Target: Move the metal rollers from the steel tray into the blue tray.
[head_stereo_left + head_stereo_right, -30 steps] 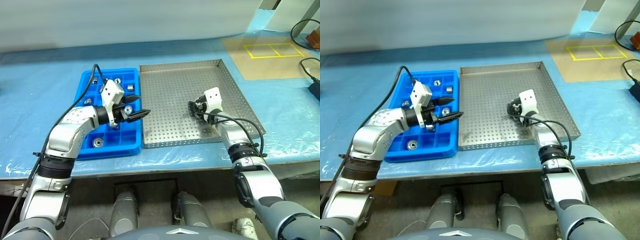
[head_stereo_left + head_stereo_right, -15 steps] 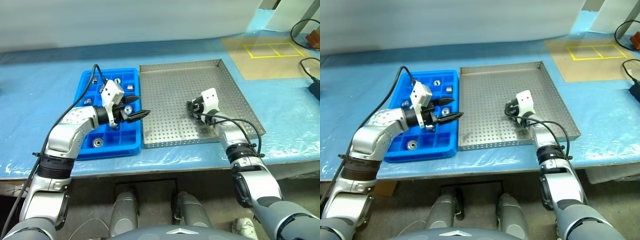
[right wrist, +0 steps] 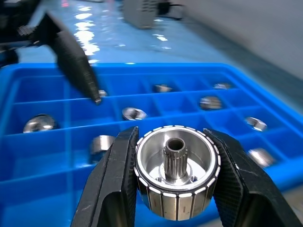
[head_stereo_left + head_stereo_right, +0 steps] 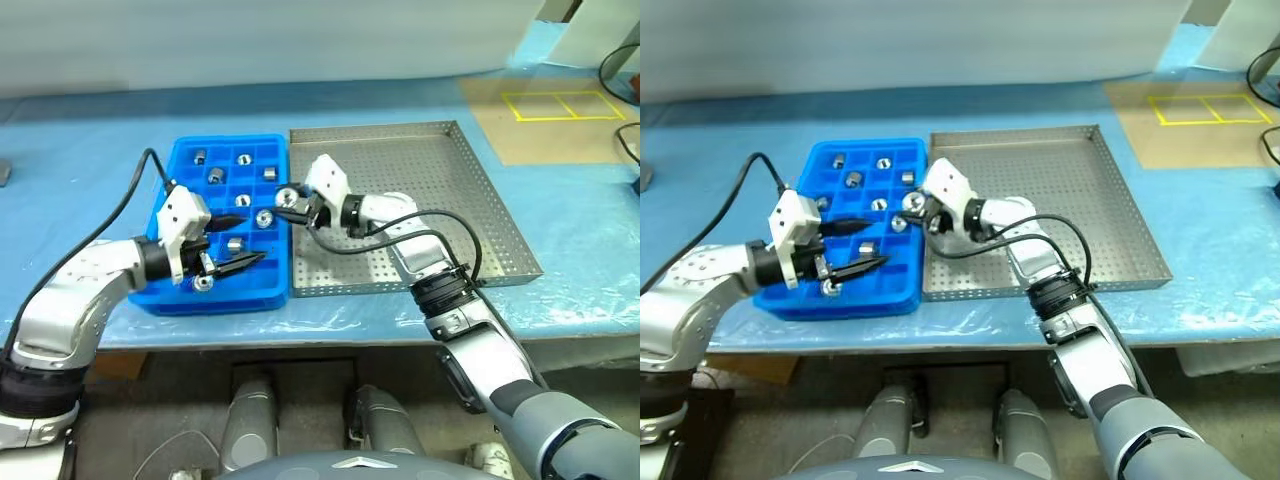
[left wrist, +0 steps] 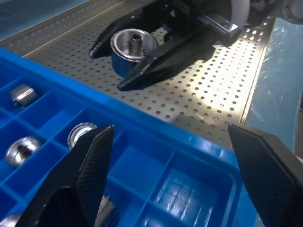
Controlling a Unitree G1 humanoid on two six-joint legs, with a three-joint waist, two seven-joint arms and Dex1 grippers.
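My right gripper is shut on a shiny metal roller with a central hub, and holds it just above the right rim of the blue tray. Several more rollers lie in the tray's small compartments. My left gripper hangs open above the near part of the blue tray with nothing between its fingers, and points toward the right gripper. The steel tray, with its perforated floor, lies directly to the right of the blue one.
A pale blue sheet covers the table. At the back right lies a brown sheet with a yellow taped rectangle, and black cables beside it. The table's front edge runs just below both trays.
My right gripper has swung left from the middle of the steel tray to the blue tray's rim, carrying a roller. The left gripper drew back toward the near left, still open. The view shifted.
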